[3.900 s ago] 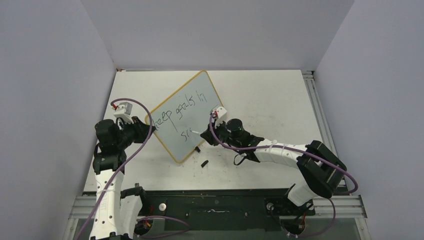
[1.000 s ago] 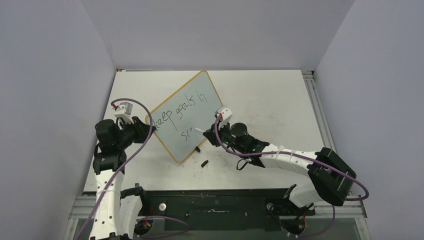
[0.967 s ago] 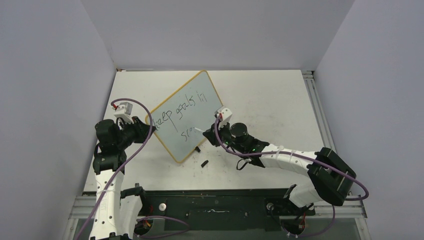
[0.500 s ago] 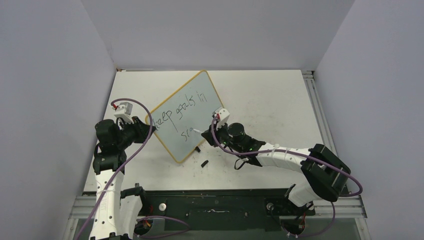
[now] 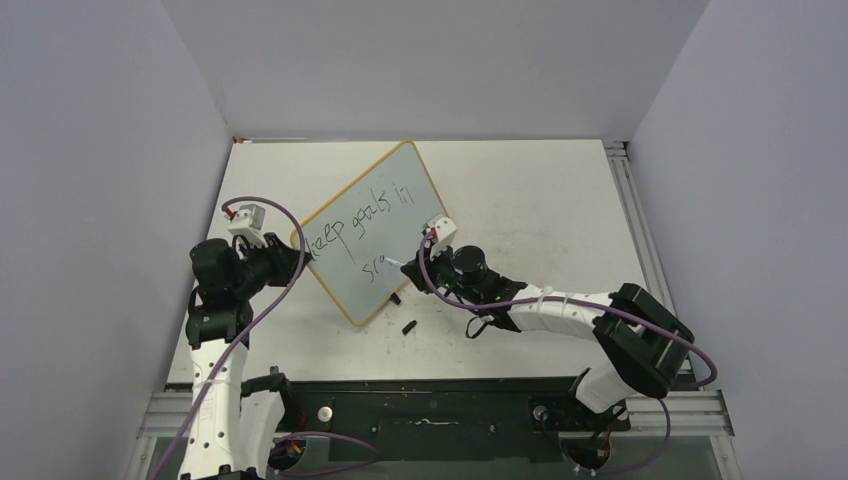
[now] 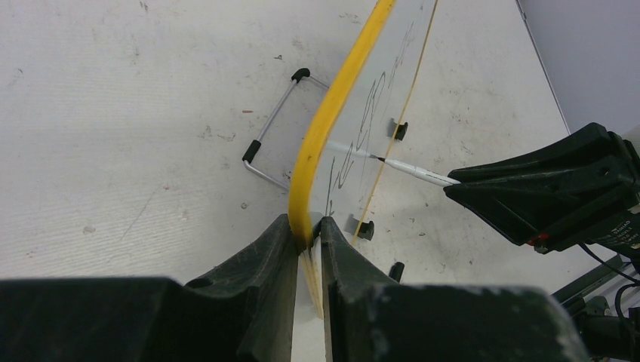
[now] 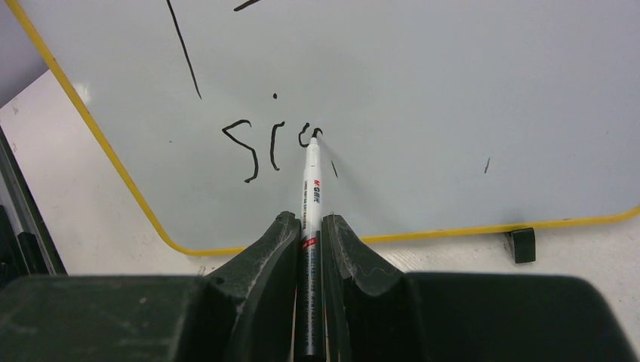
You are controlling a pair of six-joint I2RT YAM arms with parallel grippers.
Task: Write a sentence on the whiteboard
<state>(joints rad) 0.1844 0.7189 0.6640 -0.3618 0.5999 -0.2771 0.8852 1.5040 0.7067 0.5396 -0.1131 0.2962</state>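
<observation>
Right end effector [image 7: 309, 226] is pressed together on a white marker [image 7: 311, 177], whose tip touches the whiteboard [image 7: 453, 90] at the last stroke of the second line. Left end effector [image 6: 308, 230] pinches the board's yellow rim at its left corner. The whiteboard sits diagonally on the table [image 5: 530, 190], left of centre. The sentence [image 5: 372, 212] reads "keep goals in", with "si" and a partial letter below.
</observation>
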